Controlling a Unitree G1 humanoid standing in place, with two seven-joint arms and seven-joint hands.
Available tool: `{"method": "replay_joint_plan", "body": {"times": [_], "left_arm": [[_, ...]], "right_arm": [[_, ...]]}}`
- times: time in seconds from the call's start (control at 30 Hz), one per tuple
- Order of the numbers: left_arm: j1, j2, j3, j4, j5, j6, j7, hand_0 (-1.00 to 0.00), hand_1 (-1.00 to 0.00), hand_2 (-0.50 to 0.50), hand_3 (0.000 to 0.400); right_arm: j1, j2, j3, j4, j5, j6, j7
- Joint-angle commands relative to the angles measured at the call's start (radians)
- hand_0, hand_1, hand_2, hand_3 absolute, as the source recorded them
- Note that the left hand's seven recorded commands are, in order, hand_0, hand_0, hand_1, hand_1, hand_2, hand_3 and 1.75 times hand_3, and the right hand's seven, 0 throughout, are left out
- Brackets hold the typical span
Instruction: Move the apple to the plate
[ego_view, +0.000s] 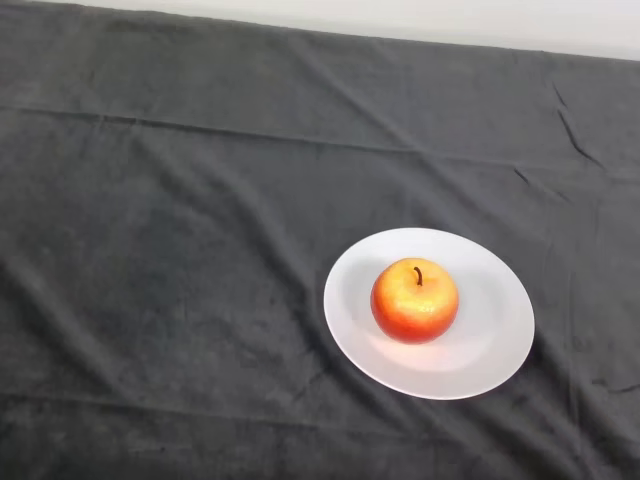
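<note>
A red and yellow apple (415, 300) with a dark stem stands upright in the middle of a white round plate (495, 345). The plate lies on the dark cloth to the right of the table's middle, towards the near edge.
The dark cloth (180, 250) covers the whole table and has shallow wrinkles and folds. The table's far edge runs along the top of the view, with a pale wall (400, 15) behind it.
</note>
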Motion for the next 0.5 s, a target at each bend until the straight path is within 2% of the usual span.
{"method": "replay_joint_plan", "body": {"times": [0.03, 0.5], "left_arm": [[-0.037, -0.002, 0.021, 0.04, 0.02, -0.029, -0.003, 0.0, 0.0, 0.0, 0.0], [-0.041, -0.011, 0.045, 0.046, 0.04, -0.031, -0.006, 0.0, 0.0, 0.0, 0.0]], "right_arm": [[0.125, 0.123, -0.01, 0.057, -0.006, 0.017, -0.0035], [0.125, 0.122, -0.0109, 0.057, -0.0073, 0.017, -0.0038]]}}
